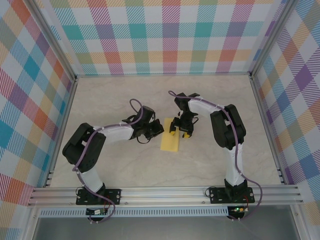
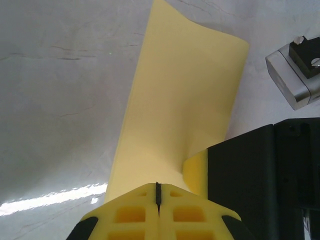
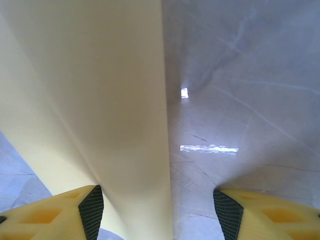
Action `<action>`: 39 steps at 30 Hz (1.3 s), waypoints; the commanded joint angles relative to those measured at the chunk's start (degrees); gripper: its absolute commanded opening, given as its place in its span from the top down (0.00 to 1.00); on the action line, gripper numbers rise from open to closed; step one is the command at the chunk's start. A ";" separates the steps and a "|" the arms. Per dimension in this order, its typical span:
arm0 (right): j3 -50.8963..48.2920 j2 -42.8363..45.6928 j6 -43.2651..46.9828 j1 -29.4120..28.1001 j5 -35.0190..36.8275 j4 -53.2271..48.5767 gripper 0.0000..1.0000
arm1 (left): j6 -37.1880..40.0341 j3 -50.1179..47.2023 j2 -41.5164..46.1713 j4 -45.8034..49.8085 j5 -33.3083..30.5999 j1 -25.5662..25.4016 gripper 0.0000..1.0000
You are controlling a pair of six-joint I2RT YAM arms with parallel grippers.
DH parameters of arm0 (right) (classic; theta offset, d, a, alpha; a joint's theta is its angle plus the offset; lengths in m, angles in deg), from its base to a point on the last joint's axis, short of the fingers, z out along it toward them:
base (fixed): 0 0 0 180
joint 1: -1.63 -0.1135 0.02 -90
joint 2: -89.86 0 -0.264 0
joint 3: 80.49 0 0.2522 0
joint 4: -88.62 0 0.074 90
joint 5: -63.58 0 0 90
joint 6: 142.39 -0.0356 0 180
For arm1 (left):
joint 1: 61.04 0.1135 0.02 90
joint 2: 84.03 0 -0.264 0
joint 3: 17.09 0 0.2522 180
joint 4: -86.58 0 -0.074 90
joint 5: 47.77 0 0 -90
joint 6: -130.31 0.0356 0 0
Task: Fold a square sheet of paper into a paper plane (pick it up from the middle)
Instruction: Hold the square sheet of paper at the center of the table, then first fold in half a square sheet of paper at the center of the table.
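The right gripper (image 3: 157,212) stands with its jaws apart. Two yellow fingers (image 3: 50,217) occupy the bottom corners, each with a black textured pad (image 3: 227,212) facing inward. The square sheet of paper (image 3: 100,100) covers the left half of the view. Its straight edge runs top to bottom through the gap between the fingers. A soft bend crosses the sheet diagonally. The sheet passes just beside the pad on the left; contact cannot be confirmed. The other pad stands well apart from the sheet, over the bare marbled table (image 3: 250,75).

The matt yellow sheet of paper (image 2: 185,100) lies on a smooth, faintly glossy table (image 2: 60,100).
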 commanded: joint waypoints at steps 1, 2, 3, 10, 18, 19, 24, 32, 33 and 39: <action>-3.69 -6.17 0.87 -0.19 5.31 2.57 0.35 | -0.74 1.69 -2.10 -3.34 3.42 -0.75 1.00; -3.67 -6.19 0.91 -0.26 5.24 2.62 0.35 | -0.82 1.84 -2.63 -3.38 3.40 -0.73 1.00; -3.69 -6.24 0.90 -0.21 5.22 2.60 0.35 | -0.82 1.99 -3.04 -3.22 3.32 -0.75 1.00; -3.54 -6.20 1.02 -0.21 5.35 2.44 0.35 | -0.42 2.86 -4.90 -2.15 2.87 -0.99 1.00; -3.58 -6.18 1.03 -0.24 5.27 2.42 0.34 | 1.70 6.11 -7.01 3.59 0.72 -1.84 1.00; -3.60 -6.20 1.01 -0.19 5.22 2.44 0.34 | 1.83 6.33 -7.28 3.85 0.67 -1.89 1.00; -3.67 -6.28 0.96 -0.24 5.16 2.41 0.34 | 2.14 7.00 -8.36 4.99 -0.11 -2.47 1.00; -3.76 -6.24 0.90 -0.23 5.25 2.46 0.34 | 2.82 7.53 -9.68 6.95 -1.55 -2.94 1.00; -3.73 -6.14 0.90 -0.27 5.14 2.45 0.34 | 2.83 7.45 -9.71 6.96 -1.57 -2.94 1.00; -2.62 -4.48 0.73 -0.19 3.32 3.08 0.33 | 2.81 6.41 -9.62 6.88 -2.16 -3.21 1.00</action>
